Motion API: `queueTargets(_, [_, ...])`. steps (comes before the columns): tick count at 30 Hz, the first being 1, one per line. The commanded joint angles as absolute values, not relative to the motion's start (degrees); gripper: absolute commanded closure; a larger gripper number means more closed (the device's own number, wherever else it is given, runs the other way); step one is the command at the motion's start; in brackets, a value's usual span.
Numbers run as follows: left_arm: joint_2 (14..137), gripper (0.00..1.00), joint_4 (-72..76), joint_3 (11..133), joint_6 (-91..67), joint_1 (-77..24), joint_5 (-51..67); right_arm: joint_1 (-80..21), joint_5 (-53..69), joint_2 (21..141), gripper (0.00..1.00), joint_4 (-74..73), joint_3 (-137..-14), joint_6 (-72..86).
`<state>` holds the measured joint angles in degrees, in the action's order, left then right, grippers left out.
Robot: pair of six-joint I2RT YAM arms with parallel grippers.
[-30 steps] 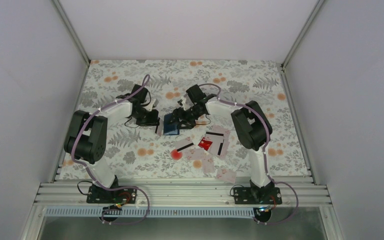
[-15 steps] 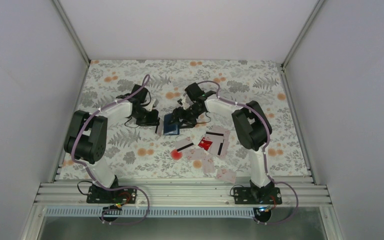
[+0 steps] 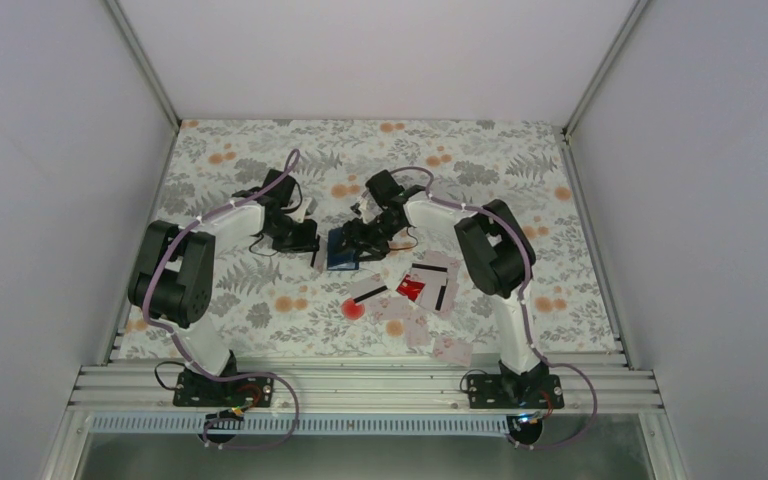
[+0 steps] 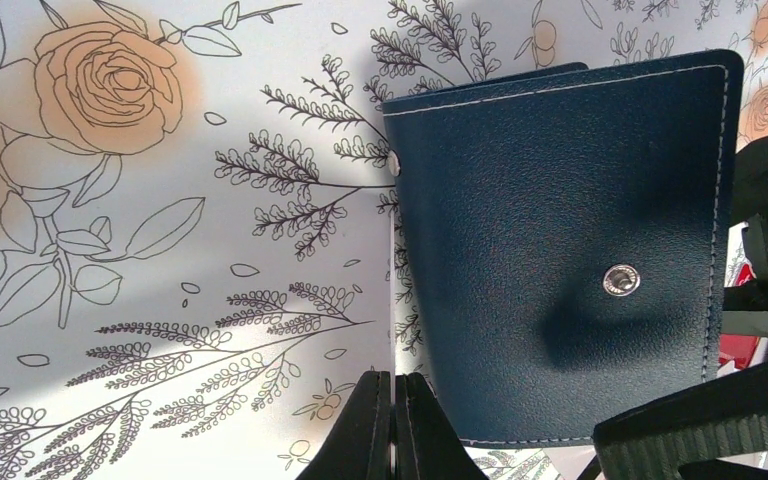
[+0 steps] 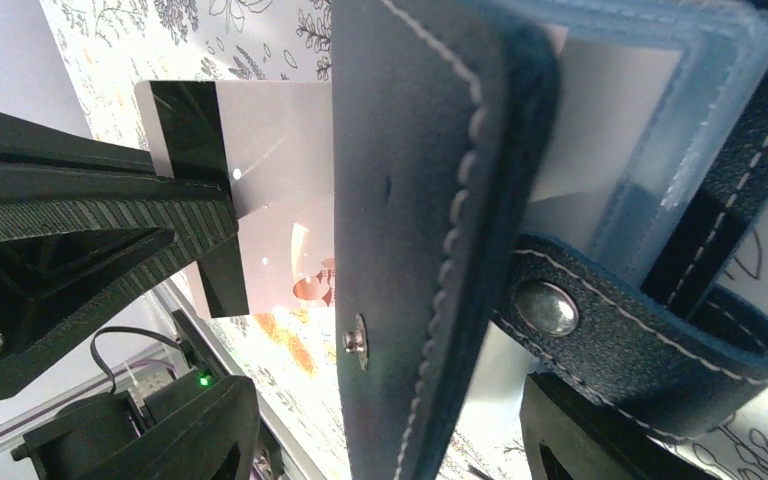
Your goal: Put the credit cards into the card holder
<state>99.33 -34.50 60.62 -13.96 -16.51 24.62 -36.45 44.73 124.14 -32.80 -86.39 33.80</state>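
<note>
The navy card holder sits mid-table between both grippers. In the left wrist view its cover with a snap stud fills the right half. My left gripper is shut on a whitish credit card, seen edge-on as a thin line beside the holder. The right wrist view shows that card, with its black stripe, passing behind the cover toward the clear pockets. My right gripper is open and straddles the raised cover; the snap tab lies against its right finger.
Several loose credit cards lie in front of the holder, among them a red one, pale striped ones and one near the front edge. White walls enclose the floral table cloth on three sides.
The right arm has shifted slightly to the left at the holder. The left arm and the card holder stay where they were.
</note>
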Motion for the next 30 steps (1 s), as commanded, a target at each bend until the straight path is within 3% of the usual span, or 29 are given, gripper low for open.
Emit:
queueTargets(1, [99.44, 0.98, -34.15, 60.13, -13.18, -16.42, 25.27, -37.26, 44.54, 126.27, 0.33, -32.12, -87.66, 33.02])
queueTargets(15, [98.5, 0.98, -33.75, 60.05, -13.78, -16.64, 28.3, -38.67, 53.95, 127.16, 0.33, -29.26, -94.73, 30.8])
queueTargets(30, [98.89, 0.98, -33.93, 59.58, -13.48, -16.68, 29.66, -39.2, 54.75, 132.92, 0.33, -28.65, -100.92, 29.54])
